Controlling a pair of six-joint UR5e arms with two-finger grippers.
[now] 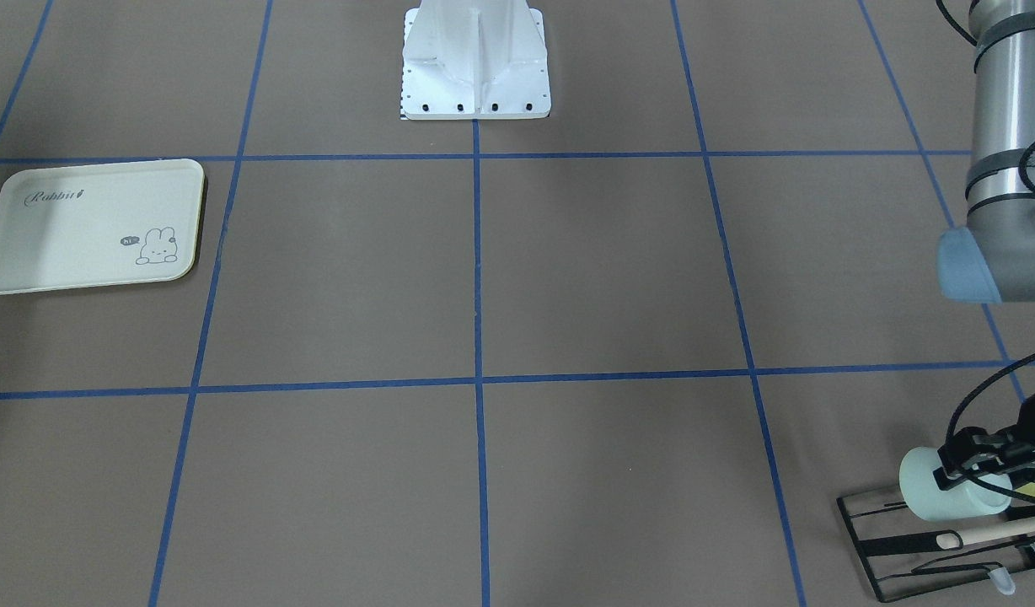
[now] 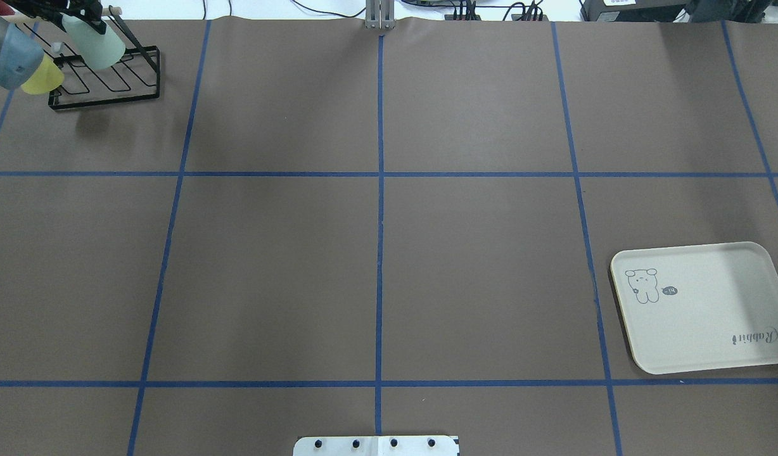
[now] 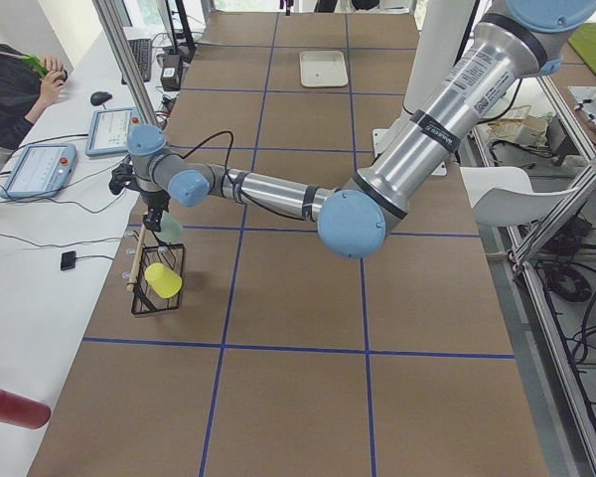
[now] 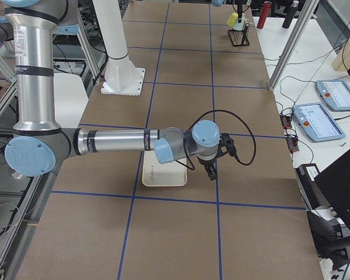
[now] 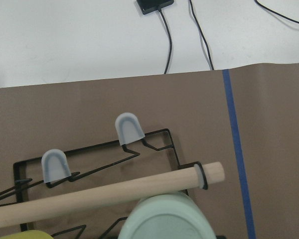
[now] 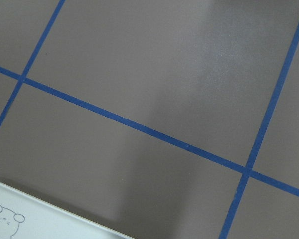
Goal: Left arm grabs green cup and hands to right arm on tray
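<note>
The pale green cup (image 1: 947, 499) lies tilted over the black wire rack (image 1: 897, 552) at the table's far left corner, its base (image 5: 164, 221) toward the left wrist camera. My left gripper (image 1: 960, 468) is shut on the green cup, with black fingers on both sides of its body; the overhead view shows this gripper (image 2: 85, 19) on the cup (image 2: 102, 45). The cream tray (image 2: 699, 310) lies bare on the right side. My right gripper (image 4: 213, 170) hovers beside the tray (image 4: 163, 177), seen only from the side, so I cannot tell its state.
A yellow-green cup (image 2: 42, 77) and a wooden rod (image 5: 104, 194) sit on the rack. The white robot base (image 1: 475, 67) is at mid-table edge. A person (image 3: 15, 84), tablets and a red bottle (image 3: 10, 407) occupy the side bench.
</note>
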